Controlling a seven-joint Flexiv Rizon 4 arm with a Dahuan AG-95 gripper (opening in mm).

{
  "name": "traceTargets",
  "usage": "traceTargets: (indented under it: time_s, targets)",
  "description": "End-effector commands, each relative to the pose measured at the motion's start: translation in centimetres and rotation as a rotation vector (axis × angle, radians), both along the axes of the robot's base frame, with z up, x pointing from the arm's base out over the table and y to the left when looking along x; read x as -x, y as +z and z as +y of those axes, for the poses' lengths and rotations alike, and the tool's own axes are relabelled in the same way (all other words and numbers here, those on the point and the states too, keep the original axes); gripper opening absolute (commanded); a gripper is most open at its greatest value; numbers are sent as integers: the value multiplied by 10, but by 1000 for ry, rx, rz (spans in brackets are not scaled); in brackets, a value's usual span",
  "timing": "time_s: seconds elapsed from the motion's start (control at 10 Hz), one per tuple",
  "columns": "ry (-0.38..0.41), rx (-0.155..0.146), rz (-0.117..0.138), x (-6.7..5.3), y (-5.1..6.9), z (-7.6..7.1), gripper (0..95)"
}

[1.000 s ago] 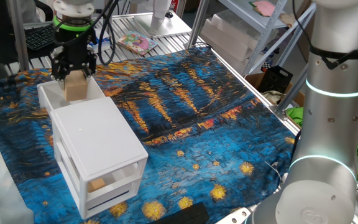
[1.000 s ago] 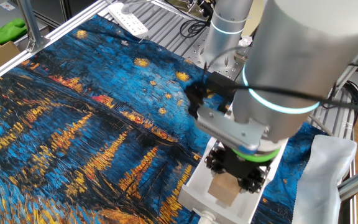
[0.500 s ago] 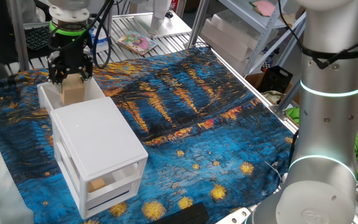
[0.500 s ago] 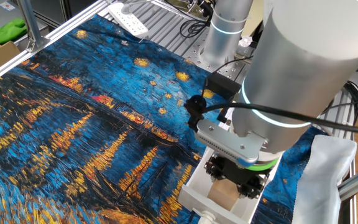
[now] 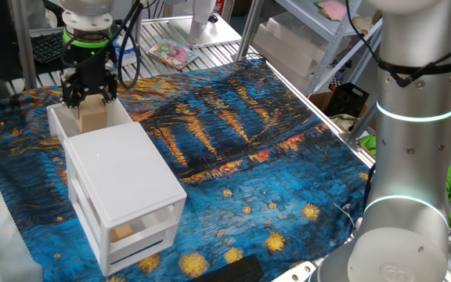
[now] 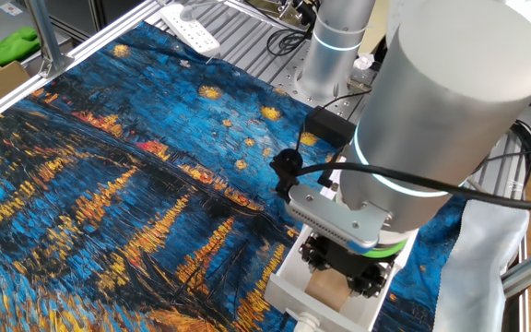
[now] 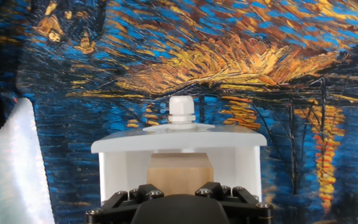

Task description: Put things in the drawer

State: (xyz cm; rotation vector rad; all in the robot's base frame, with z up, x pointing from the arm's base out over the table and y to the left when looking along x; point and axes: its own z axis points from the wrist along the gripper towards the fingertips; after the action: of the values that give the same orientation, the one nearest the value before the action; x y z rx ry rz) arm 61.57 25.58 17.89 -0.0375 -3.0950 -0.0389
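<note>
Now lower: gripper [image 5: 90, 100] has sunk the block [image 5: 92, 116] into the open drawer [image 5: 57, 119]; fingers still clamped on it, release pending.

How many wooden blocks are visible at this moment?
2. One wooden block is held by the tool in the open top drawer; another block shows through the cabinet's open back. Others may be hidden.

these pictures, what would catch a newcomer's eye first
The swirling blue and orange painted cloth covering the table strikes first. On it, at the left of one fixed view, stands a small white cabinet with its top drawer pulled open. There the black claw holds a tan wooden cube down inside the drawer.
</note>
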Motion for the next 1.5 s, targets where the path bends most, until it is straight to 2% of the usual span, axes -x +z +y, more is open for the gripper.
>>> traceTargets:
  time_s: [0.1, 1.5]
  targets:
    - [0, 0, -3, -1, -1, 0, 0]
    - [9, 3, -33, -6, -20, -1, 0]
